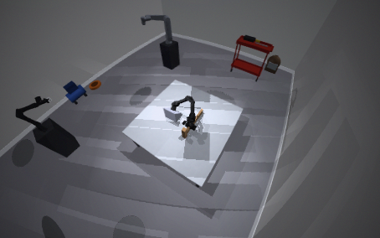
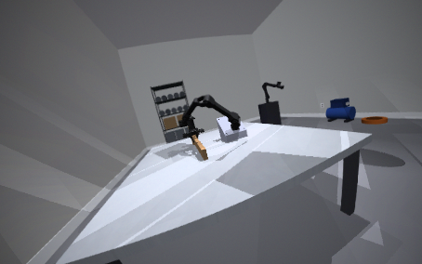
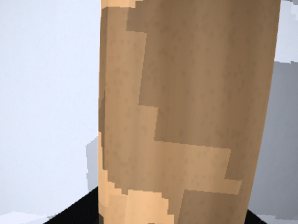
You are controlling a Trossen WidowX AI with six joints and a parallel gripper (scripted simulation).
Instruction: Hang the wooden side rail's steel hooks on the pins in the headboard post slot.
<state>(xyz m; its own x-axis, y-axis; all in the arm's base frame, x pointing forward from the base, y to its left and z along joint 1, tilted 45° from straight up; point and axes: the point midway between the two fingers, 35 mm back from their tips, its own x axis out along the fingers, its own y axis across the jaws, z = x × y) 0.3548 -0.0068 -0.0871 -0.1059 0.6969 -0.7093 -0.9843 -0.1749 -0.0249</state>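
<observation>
- Between the pincer's (image 1: 190,125) (image 2: 193,134) (image 3: 172,215) fingers, partly parted, the wooden rail (image 1: 202,112) (image 2: 200,146) (image 3: 195,100) is gripped.
- Out to both sides of the pincer, the rail runs above the white tabletop (image 1: 155,140) (image 2: 163,186) (image 3: 45,90); whether it touches, I cannot tell.
- Beside the arm's base, apart from the pincer, stands a pale block (image 1: 172,114) (image 2: 229,130).
- Around the pincer, hooks and pins are too small to make out.
</observation>
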